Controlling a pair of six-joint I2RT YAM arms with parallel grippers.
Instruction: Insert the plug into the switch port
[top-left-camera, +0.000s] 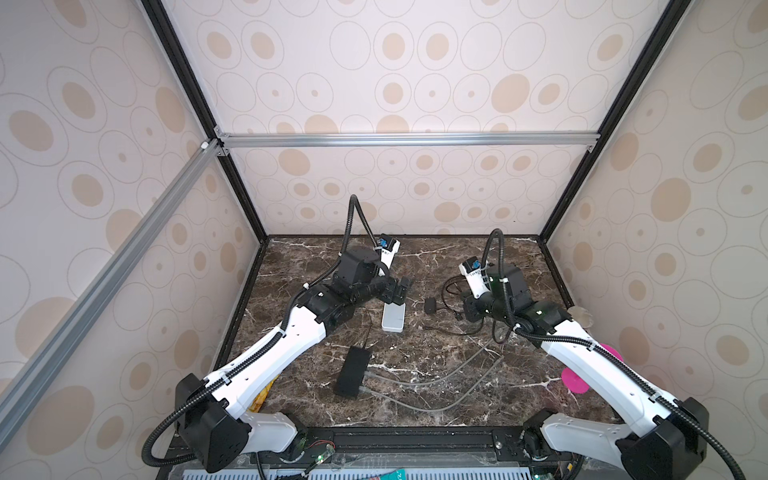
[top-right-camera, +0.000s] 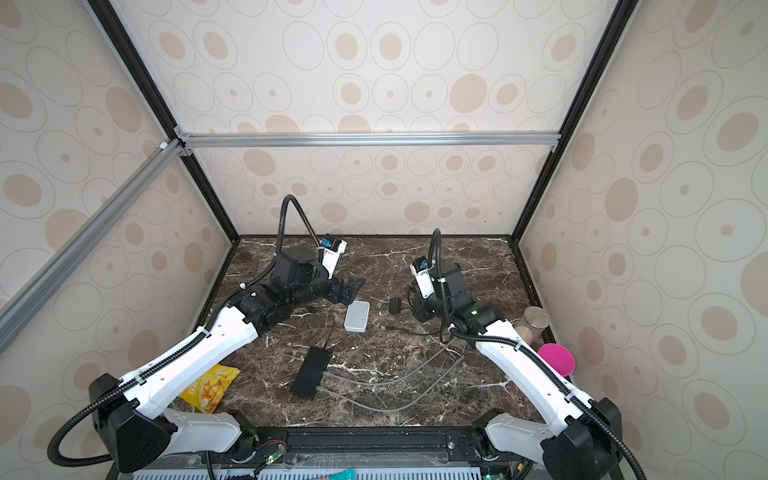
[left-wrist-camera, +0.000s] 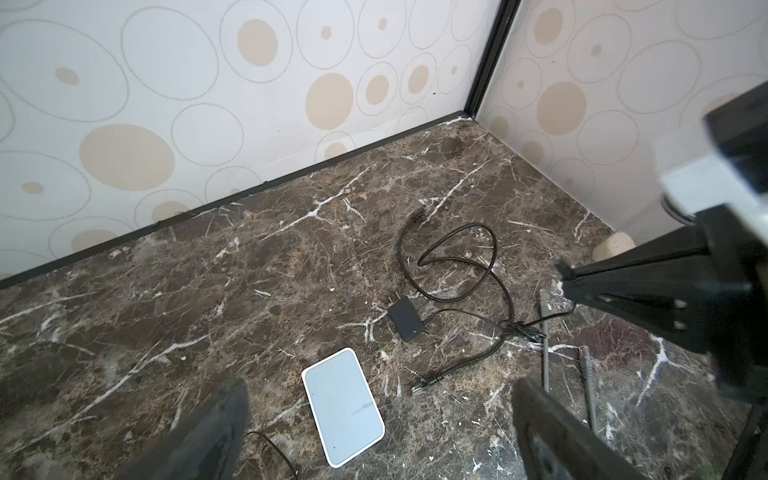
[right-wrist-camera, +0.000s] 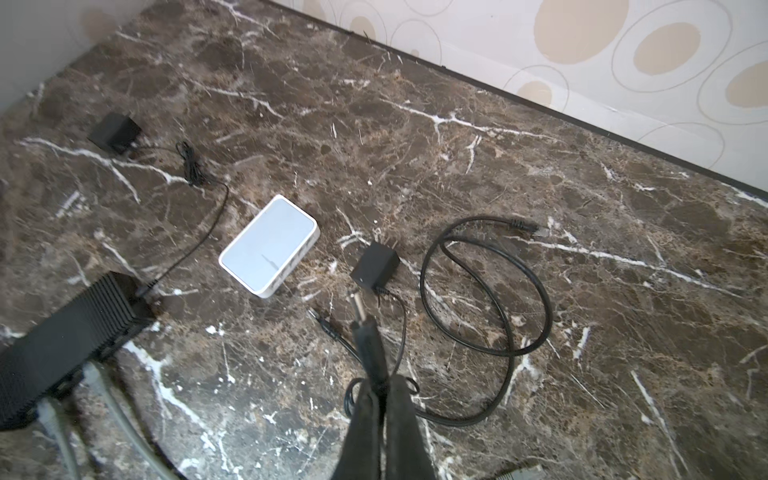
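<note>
**One plug pinched, one port left to find**

One small barrel plug (right-wrist-camera: 365, 332) is the whole business here. The right jaws are pressed together on its body, and its metal tip points toward the white switch (right-wrist-camera: 268, 247). The plug hangs above the marble surface (top-left-camera: 436, 257), just right of the black power adapter (right-wrist-camera: 374, 266). The switch lies flat on the adapter's left.

The left jaws are spread wide and hold nothing. They hover at the far end of the switch and, as far as I can tell, do not touch it.

I'd say the pick-up is done and the carry and line-up are in hand. The next move calls for taking the tip left past the adapter, lowering it to port height and pushing straight in. A box that light would likely slide, so the left jaws may need to brace it. The thin lead could also drag.

The right wrist view shows a row of ports (right-wrist-camera: 297, 262) along the side of the switch that faces the adapter, while both top views show only its lid. Which opening suits this plug is too small to tell. That wrist view also shows a second adapter (right-wrist-camera: 114, 131), which the left arm hides from above. The top views alone show part of the yellow snack bag (top-right-camera: 210, 386) beside the left arm's base.
</note>
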